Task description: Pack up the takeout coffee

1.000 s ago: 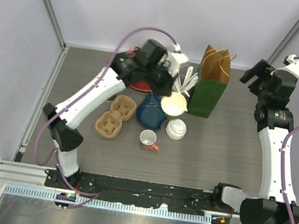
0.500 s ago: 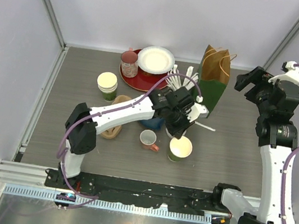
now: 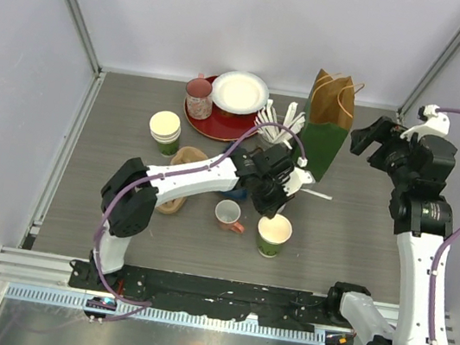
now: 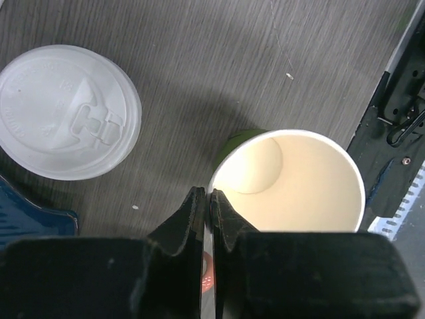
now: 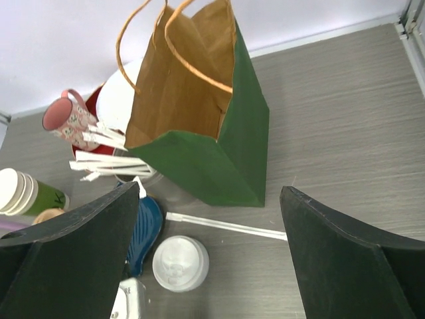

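A green takeout coffee cup (image 3: 274,233) with a cream inside (image 4: 292,179) stands upright and lidless on the table, to the right of the mug. My left gripper (image 4: 209,195) is shut on its near rim, one finger inside and one outside; in the top view the left gripper (image 3: 273,207) sits just behind the cup. A white sip lid (image 4: 66,113) lies flat beside it, also seen in the right wrist view as the lid (image 5: 179,264). More green cups are stacked (image 3: 165,130) at the left. My right gripper (image 3: 371,141) hangs open, right of the green paper bag (image 3: 323,135), empty (image 5: 211,196).
A white mug with a pink handle (image 3: 228,215) stands left of the cup. A cardboard cup carrier (image 3: 181,158), a red tray (image 3: 211,124) with a white plate (image 3: 240,92) and a pink cup (image 3: 198,96), white straws (image 3: 278,119), one loose straw (image 5: 226,226) and a blue object (image 5: 146,229) lie around.
My left arm carried the green cup from beside the bag to the near middle of the table and set it down. My right gripper drifted slightly left, staying open.
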{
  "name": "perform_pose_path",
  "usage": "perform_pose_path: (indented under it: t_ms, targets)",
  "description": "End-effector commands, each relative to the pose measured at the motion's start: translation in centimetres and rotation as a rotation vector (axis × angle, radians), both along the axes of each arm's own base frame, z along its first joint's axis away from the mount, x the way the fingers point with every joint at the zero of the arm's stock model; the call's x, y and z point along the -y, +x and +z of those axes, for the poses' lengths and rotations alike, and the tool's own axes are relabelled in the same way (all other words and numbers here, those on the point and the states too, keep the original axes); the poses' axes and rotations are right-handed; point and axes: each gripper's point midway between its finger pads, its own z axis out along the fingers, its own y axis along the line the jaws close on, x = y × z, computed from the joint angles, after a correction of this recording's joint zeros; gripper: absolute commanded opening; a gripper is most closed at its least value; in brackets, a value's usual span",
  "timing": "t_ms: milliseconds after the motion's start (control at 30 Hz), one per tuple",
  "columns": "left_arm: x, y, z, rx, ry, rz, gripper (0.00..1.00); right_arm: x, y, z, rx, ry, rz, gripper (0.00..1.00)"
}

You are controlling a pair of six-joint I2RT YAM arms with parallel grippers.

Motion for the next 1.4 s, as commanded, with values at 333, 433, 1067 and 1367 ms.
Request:
perform_pose_path:
  t_ms: [333, 433, 1067, 1367]
  targets:
    - [0.2, 1.1, 5.8, 0.123, -0.081, -0.058, 0.66, -2.3, -1.8, -0.1, 0.014, -0.038, 0.158, 0.92]
    - [0.0, 1.0, 8.9, 0.099, -0.124, -0.052, 0.76, -2.6, -2.1, 0.2, 0.025, -0.041, 0.179, 0.92]
    - [-27.6, 21.9, 17.0, 0.366, -0.080, 0.873, 0.66, -4.2, -1.7, 1.2, 0.051, 0.029, 0.246, 0.89]
    - [-35.8, 26.7, 9.5, 0.345, 0.123, 1.058, 0.53, -4.5, -1.3, 1.5, 0.058, 0.060, 0.251, 0.88]
